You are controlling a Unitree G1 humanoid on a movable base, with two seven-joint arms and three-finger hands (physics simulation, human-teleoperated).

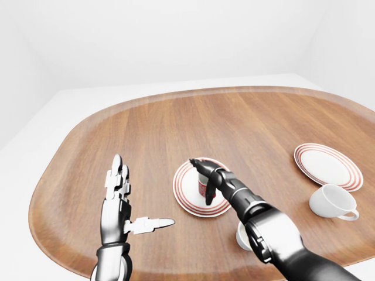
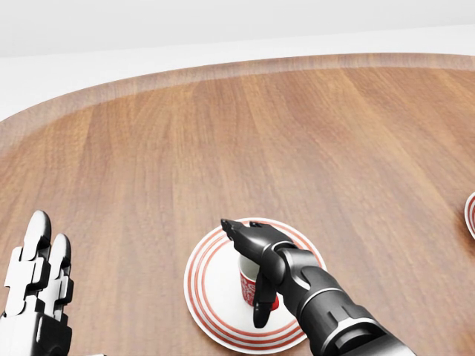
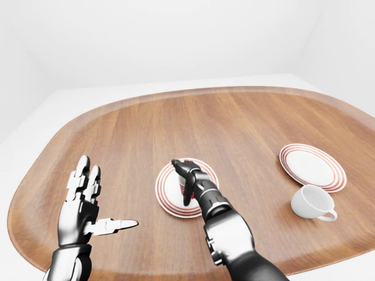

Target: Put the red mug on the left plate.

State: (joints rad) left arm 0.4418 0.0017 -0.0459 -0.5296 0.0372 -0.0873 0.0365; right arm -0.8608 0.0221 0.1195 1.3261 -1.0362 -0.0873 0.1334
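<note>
Head view shows the red mug (image 2: 250, 288) standing upright on the left plate (image 2: 210, 285), with the right hand (image 2: 260, 256) directly over it and its fingers draped around it, while the open left hand (image 1: 117, 199) hangs well apart to the left.

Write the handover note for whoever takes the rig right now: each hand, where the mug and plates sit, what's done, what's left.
Right hand: over the left plate, fingers wrapped round the red mug.
Left hand: open, holding nothing, above the table to the left of that plate.
Red mug: upright within the left plate's rim; whether it is resting on the plate or just above cannot be told.
Right plate is bare; a white mug stands beside it on the table.
Done: mug brought to the left plate.
Left: confirm it is seated, open the right hand, withdraw.
</note>
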